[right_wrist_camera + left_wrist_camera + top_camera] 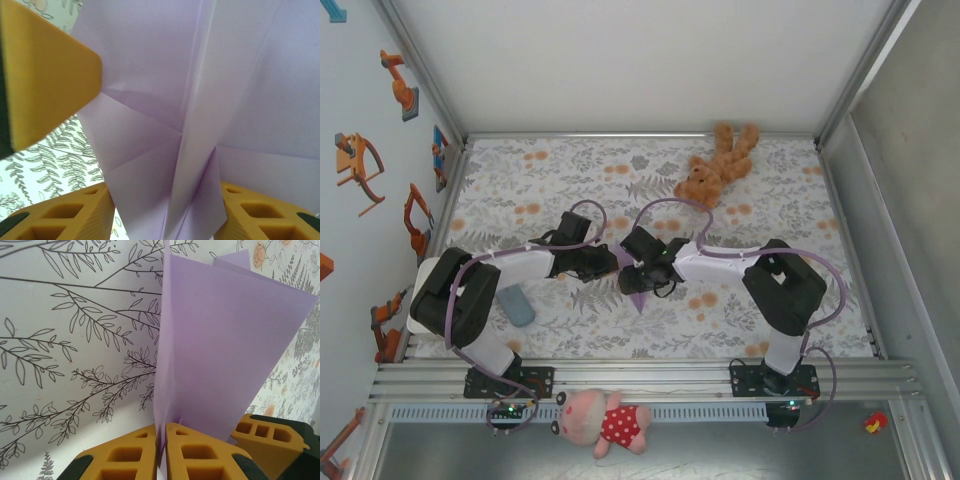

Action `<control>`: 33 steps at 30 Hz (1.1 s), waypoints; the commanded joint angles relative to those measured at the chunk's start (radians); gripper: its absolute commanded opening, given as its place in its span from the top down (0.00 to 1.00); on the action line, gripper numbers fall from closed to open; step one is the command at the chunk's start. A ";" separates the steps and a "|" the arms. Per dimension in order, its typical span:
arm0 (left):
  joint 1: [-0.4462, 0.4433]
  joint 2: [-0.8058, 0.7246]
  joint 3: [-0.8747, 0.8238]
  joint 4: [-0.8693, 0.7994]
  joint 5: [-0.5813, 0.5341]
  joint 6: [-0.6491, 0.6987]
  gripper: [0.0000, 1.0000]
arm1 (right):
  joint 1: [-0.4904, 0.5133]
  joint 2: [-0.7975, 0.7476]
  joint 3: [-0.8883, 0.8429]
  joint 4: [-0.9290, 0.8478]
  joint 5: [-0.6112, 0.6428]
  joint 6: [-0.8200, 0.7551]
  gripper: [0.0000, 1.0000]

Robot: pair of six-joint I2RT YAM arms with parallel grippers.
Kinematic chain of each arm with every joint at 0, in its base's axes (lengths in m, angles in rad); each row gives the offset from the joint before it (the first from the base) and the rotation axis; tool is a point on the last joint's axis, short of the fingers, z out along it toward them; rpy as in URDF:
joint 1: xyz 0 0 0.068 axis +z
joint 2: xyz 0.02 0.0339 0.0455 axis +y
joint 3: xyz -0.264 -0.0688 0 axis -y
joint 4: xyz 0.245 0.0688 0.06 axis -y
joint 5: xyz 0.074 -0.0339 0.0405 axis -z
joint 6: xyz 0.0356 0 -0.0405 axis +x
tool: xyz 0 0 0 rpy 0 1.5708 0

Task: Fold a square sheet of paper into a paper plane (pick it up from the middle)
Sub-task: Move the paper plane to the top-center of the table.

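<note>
at table (570, 160) centre | paper plane (215, 340) | left fingers (130, 457) pinch its fold

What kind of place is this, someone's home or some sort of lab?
Most likely a robot lab test cell, not a home: a left arm and right arm bolted to an aluminium rail, robot stickers on the wall panel, and a teddy bear as prop.
</note>
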 commanded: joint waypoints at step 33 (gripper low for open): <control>0.000 -0.017 0.025 -0.022 0.002 0.012 0.89 | 0.011 0.009 0.068 -0.098 0.109 0.036 0.68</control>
